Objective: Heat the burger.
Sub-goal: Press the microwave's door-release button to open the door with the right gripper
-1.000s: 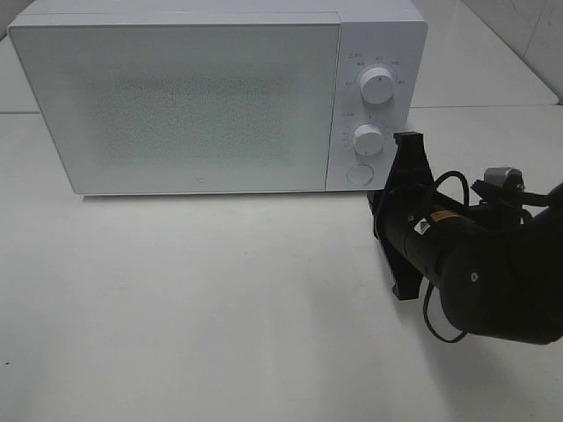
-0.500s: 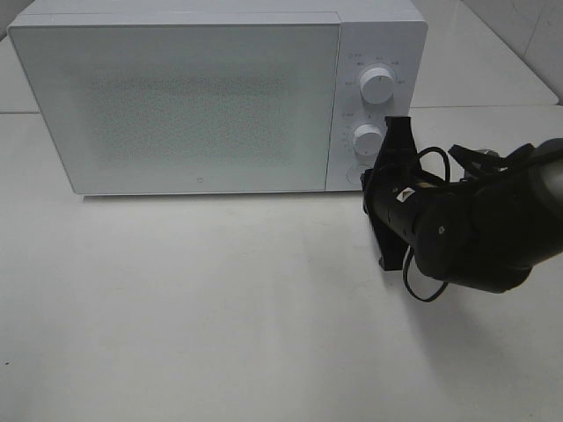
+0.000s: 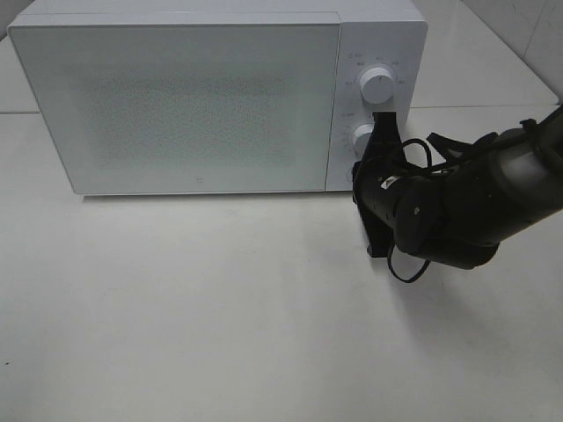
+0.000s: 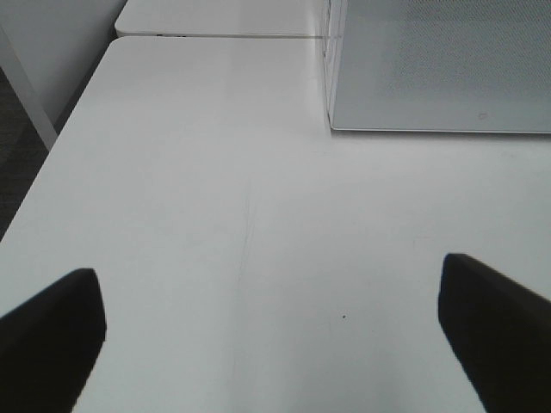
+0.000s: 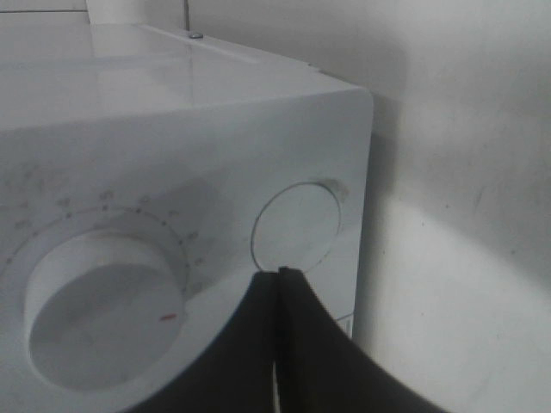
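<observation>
The white microwave (image 3: 202,97) stood toward the far edge of the table (image 3: 220,308), its door (image 3: 176,101) shut. No view showed the burger, so its place could not be told. The right hand (image 5: 278,274) was pinched fully together with nothing between its fingers, the tips right at the lower rim of the round button (image 5: 297,225), just beside the lower knob (image 5: 103,301). The left hand (image 4: 267,284) hung spread wide and empty above bare table, near the microwave's front left corner.
</observation>
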